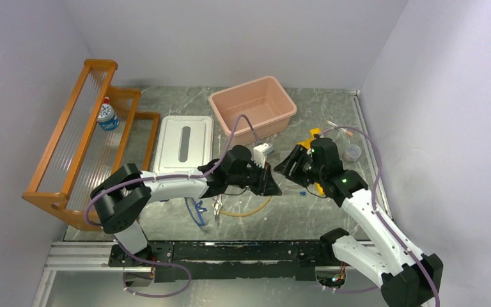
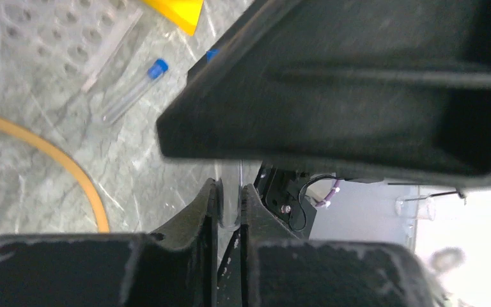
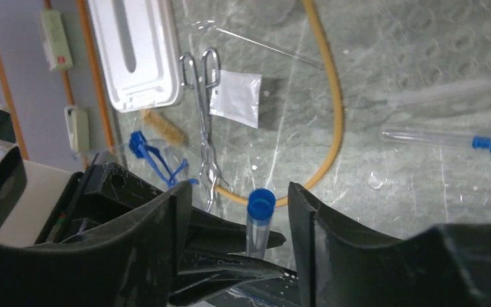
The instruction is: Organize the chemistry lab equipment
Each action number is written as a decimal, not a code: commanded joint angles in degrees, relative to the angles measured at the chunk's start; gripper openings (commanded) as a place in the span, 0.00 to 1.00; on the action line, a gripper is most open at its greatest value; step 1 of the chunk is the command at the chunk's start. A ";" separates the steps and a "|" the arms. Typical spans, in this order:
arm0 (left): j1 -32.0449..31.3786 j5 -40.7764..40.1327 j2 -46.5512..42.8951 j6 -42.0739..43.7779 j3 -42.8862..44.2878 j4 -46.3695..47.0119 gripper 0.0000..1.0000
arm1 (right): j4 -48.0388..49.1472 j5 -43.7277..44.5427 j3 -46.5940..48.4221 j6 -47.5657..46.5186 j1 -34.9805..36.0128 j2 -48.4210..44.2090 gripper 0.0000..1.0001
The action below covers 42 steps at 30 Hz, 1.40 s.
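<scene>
Probably light and slick, the blue-capped clear plastic tube [image 3: 259,224], low centre of the right wrist view, is pinched by the left end effector [image 2: 230,192]; the right end effector [image 3: 235,192] gapes open around it; best gripped mid-body

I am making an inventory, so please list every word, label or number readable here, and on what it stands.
No text can be read.
Small bottle on the orange shelf: label too small to read.
White packet: no print shows.
</scene>
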 commanded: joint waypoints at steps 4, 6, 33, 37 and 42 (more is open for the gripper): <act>1.31 8.10 -5.81 19.26 6.85 -9.30 0.05 | -3.77 -16.06 8.16 -10.73 -6.01 1.01 0.64; 2.58 9.93 -7.18 22.51 7.53 -11.91 0.05 | -2.85 -22.09 8.32 -11.76 -8.62 0.16 0.63; 6.96 17.52 -8.87 35.84 12.22 -25.15 0.05 | -8.28 -31.95 13.52 -21.38 -10.76 1.23 0.34; 6.92 17.05 -8.64 35.54 12.36 -25.28 0.05 | -7.74 -34.23 13.50 -21.57 -10.77 1.27 0.30; 6.93 16.50 -8.95 34.83 12.40 -24.93 0.05 | -6.18 -36.25 14.25 -21.52 -10.77 1.14 0.13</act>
